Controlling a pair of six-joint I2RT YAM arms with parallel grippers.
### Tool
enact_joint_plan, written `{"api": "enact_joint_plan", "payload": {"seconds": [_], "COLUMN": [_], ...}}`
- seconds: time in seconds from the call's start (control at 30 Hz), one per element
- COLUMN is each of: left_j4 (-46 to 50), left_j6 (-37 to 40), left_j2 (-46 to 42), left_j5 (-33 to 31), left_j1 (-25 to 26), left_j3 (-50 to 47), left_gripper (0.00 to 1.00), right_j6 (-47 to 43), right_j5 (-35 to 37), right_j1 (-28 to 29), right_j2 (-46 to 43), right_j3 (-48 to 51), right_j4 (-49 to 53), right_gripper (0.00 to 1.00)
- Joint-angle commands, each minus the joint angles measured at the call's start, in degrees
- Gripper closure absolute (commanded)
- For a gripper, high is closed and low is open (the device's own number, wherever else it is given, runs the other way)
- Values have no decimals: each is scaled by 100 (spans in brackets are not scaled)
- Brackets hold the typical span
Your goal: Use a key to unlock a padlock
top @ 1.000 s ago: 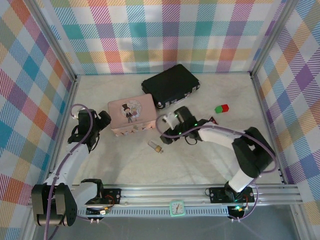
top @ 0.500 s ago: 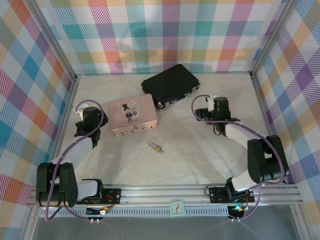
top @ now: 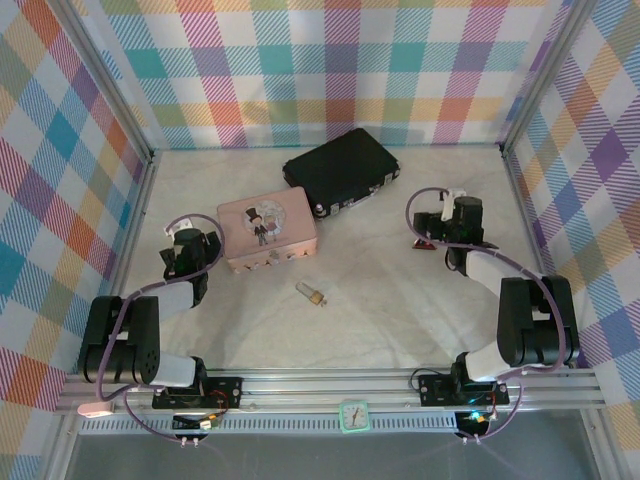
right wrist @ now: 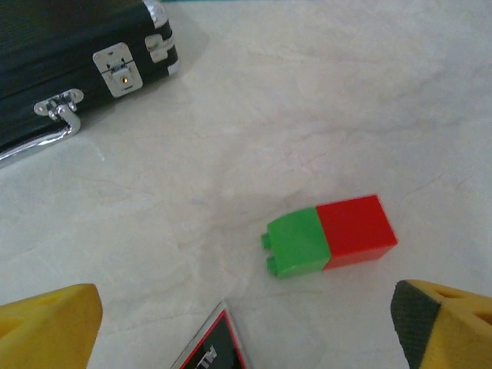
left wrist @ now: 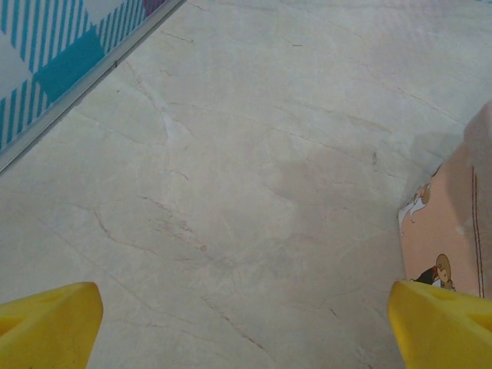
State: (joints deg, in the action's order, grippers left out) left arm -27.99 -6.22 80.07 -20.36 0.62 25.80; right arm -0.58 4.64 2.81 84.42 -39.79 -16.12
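Near the middle of the table, in the top view, the padlock lies on its side just in front of the pink box, well apart from both arms. The key cannot be told apart from it at this size.

The left gripper is released: its yellow fingertips stand wide apart over bare marbled surface with nothing between them. The pink box's printed side rises just beside the right-hand tip.

The right gripper is likewise spread wide and empty. Ahead of it a green-and-red block lies flat on the table. A corner of a red-edged black piece pokes in at the bottom edge, and a black case with silver latches sits at the upper left
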Motion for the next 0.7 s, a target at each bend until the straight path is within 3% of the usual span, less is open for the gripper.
{"api": "enact_joint_plan", "payload": {"seconds": [0.0, 0.07, 0.13, 0.27, 0.33, 0.4, 0.57, 0.67], "left_j4": [-1018, -2001, -2834, -3603, -3204, -3313, -2383, -2347], "left_j6": [185, 217, 288, 462, 446, 494, 512, 581], "left_j2": [52, 259, 578, 1046, 926, 1002, 1009, 1028], "left_j5": [562, 695, 663, 641, 606, 507, 546, 487], "left_j1": [77, 126, 178, 302, 333, 375, 398, 458], "left_j3": [-146, -549, -850, -968, -885, -865, -379, -348], "left_gripper": [5, 4, 4, 4, 3, 3, 2, 0], "right_j6": [96, 40, 57, 31, -3, 129, 168, 163], "right_j5": [-4, 40, 40, -91, -301, -440, -409, -412], "right_j1": [16, 18, 1, -17, -58, -206, -251, -246], "right_j2": [-85, -27, -27, 178, 134, 471, 380, 368], "right_j3": [467, 868, 924, 1300, 1424, 1687, 1615, 1615], "right_j4": [-532, -1361, -1539, -2474, -2613, -3457, -3142, -3154], "right_gripper": [1, 1, 1, 1, 1, 1, 1, 1]}}
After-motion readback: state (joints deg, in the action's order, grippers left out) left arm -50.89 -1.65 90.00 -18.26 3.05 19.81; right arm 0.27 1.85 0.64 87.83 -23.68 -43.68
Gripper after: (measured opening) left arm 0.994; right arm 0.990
